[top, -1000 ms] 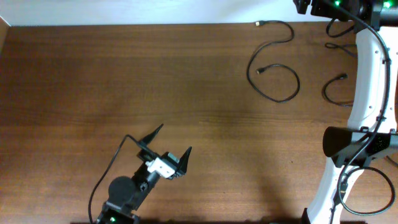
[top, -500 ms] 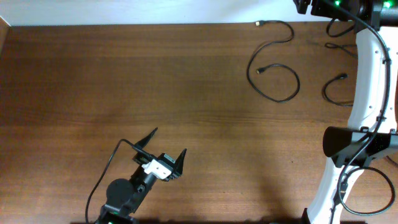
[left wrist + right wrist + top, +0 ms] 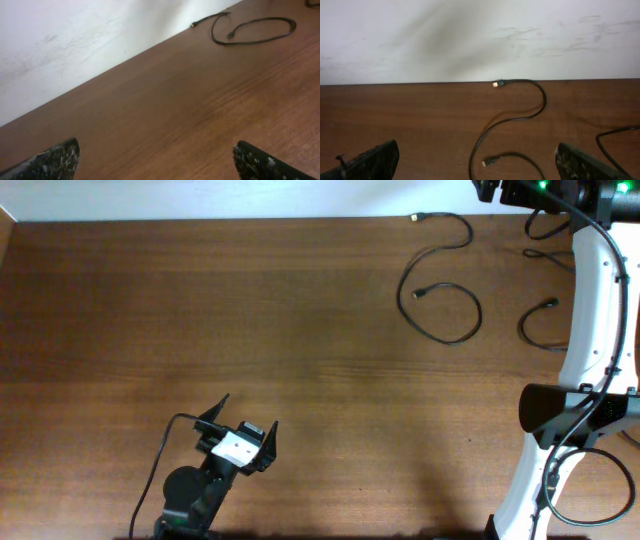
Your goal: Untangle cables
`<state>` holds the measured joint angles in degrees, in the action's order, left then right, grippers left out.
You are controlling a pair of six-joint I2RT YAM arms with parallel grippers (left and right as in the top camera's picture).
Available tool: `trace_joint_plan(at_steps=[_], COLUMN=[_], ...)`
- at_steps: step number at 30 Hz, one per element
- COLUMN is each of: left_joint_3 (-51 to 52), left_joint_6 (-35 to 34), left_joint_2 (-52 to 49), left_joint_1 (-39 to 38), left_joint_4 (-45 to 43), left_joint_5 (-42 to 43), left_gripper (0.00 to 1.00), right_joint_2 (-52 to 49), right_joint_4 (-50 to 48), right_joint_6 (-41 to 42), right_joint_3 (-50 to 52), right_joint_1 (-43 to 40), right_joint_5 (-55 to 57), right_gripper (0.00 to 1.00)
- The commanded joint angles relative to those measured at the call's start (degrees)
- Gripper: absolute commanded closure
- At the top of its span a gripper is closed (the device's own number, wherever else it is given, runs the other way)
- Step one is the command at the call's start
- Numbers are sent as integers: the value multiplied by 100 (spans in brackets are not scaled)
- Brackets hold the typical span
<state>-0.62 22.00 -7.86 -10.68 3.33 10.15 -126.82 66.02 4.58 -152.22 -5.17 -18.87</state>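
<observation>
Thin black cables lie apart at the table's far right. One long cable (image 3: 441,337) runs from a gold-tipped plug (image 3: 414,218) round a loop to a second plug (image 3: 418,293). The right wrist view shows that cable (image 3: 540,106), its gold tip (image 3: 495,84) and its other plug (image 3: 488,162). A second cable (image 3: 527,330) curls beside the white right arm (image 3: 597,290), and a third cable (image 3: 545,255) lies behind it. My right gripper (image 3: 477,145) hangs open above the long cable, holding nothing. My left gripper (image 3: 249,412) (image 3: 156,143) stands open over bare wood at the front left, far from the cables.
A white wall (image 3: 470,35) borders the table's far edge. The right arm's dark base joint (image 3: 560,410) and its own thick wires (image 3: 560,470) stand at the front right. The left arm's wire (image 3: 160,460) trails to the front edge. The wooden table (image 3: 250,300) spreads left of the cables.
My left gripper has drawn back toward the front left and turned a little. The right arm and the cables have not moved.
</observation>
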Motion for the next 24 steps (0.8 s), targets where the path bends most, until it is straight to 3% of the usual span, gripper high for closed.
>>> trace_joint_plan(at_steps=[1, 6, 24], left_joint_3=[11, 11, 11], left_joint_6=[-297, -745, -743], left_joint_2=[205, 588, 763], left_joint_1=[83, 339, 723], left_joint_4=[76, 151, 151], left_joint_5=[-330, -852, -848], left_gripper=[1, 1, 1], right_joint_2=[2, 2, 2], right_joint_4=[2, 2, 2], right_joint_6=[20, 20, 20], right_joint_3=[35, 35, 35], right_joint_1=[26, 26, 26], right_joint_5=[31, 31, 31], right_gripper=[1, 1, 1])
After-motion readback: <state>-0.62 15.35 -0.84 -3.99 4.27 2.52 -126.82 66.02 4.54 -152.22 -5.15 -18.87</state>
